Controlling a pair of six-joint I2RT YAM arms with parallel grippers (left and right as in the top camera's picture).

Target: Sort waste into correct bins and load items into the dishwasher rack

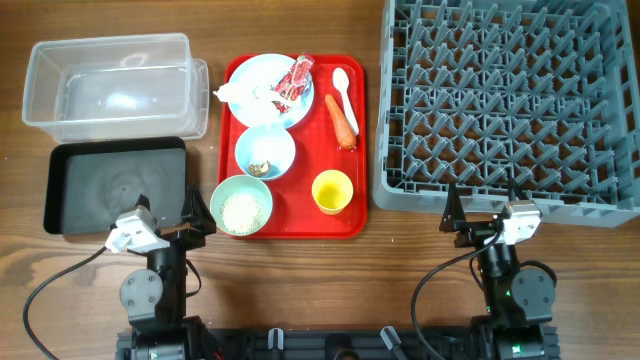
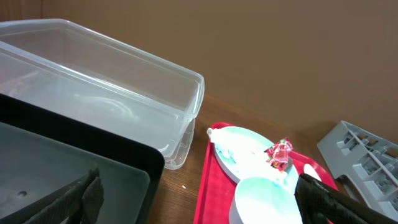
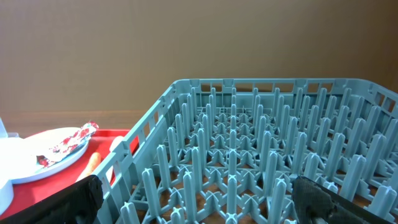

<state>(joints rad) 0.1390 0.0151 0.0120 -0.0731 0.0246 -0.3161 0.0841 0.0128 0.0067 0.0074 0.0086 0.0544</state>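
Observation:
On a red serving tray [image 1: 352,222] sit a pale blue plate [image 1: 258,78] with a red-and-white wrapper [image 1: 296,80] and white tissue [image 1: 235,93], a pale blue bowl [image 1: 265,152] with a brown bit, a pale green bowl [image 1: 241,205] with white grains, a yellow cup [image 1: 332,192], a white spoon [image 1: 343,92] and a carrot [image 1: 343,119]. The clear tub [image 1: 115,85] and black tray [image 1: 112,185] lie to the left, the grey rack [image 1: 510,100] to the right. My left gripper [image 1: 196,217] is open by the green bowl. My right gripper [image 1: 457,215] is open at the rack's near edge.
The wooden table surface shows around everything. Black cables run from both arm bases at the near edge. In the left wrist view the clear tub [image 2: 99,99] and black tray [image 2: 74,174] fill the left side; the rack's pegs [image 3: 261,155] fill the right wrist view.

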